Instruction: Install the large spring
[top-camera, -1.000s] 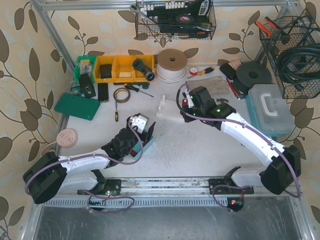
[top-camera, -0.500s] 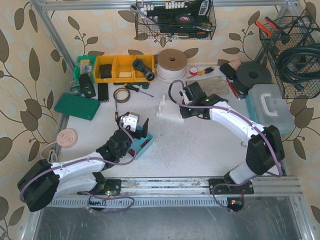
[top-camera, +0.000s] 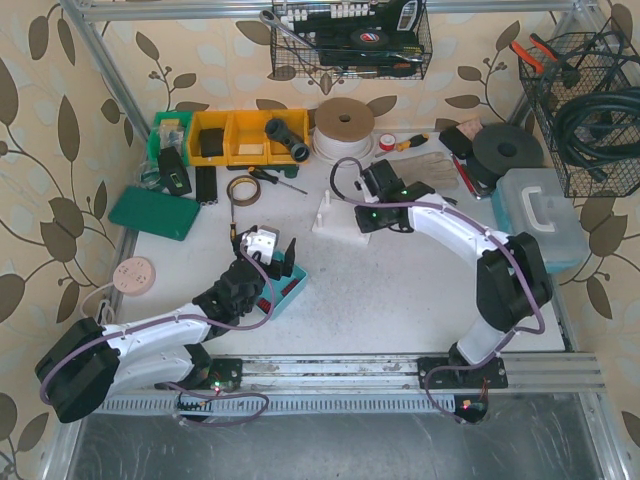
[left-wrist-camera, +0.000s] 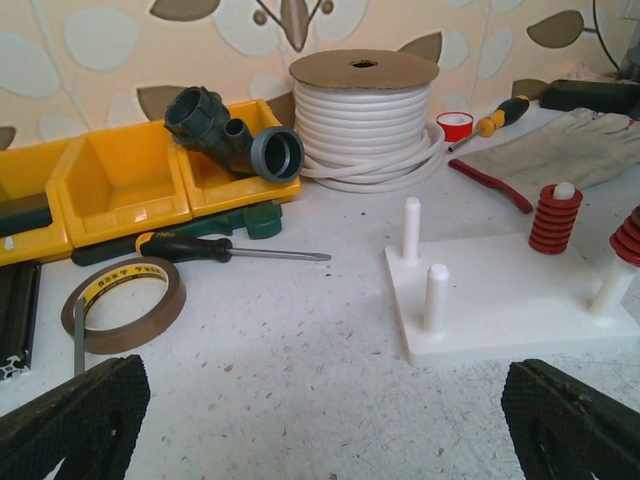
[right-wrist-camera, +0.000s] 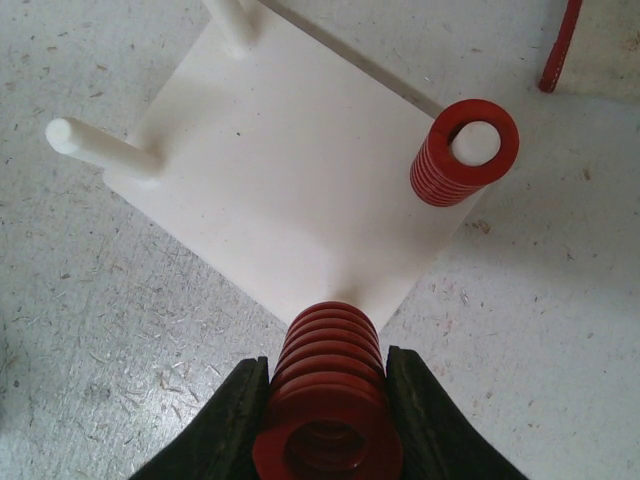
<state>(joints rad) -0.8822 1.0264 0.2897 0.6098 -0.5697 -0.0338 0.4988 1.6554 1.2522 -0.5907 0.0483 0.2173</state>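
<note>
**Right wrist view: large spring gripped at the corner of the peg plate, not seated**

1. Right fingers (right-wrist-camera: 232, 425): closed on the large spring (right-wrist-camera: 330, 350), one black pad on each side of the red coils, at the bottom centre of the frame. The open bore of the spring faces the camera.
2. Large spring: it sits over the lower corner of the white peg plate (right-wrist-camera: 290, 170). In the left wrist view it appears at the right edge (left-wrist-camera: 628, 235), with a white peg (left-wrist-camera: 610, 287) showing below the coils. It cannot be told whether the tip of the peg is inside the bore.
3. Peg plate: it lies flat on the surface (right-wrist-camera: 90, 330). A smaller red spring (right-wrist-camera: 463, 150) is fully down on its peg at the right of the frame. Another peg (right-wrist-camera: 95, 145) at the left of the frame is bare.
4. Left fingers (left-wrist-camera: 75, 420): spread wide in the two lower corners of the left wrist view, holding nothing. In the top external view they stand just above a teal tray (top-camera: 290, 290), left of centre and well apart from the plate (top-camera: 335, 225).
5. Other items in the left wrist view: a tape roll (left-wrist-camera: 122, 303) and a screwdriver (left-wrist-camera: 220, 250) lie at the left of the frame.
</note>
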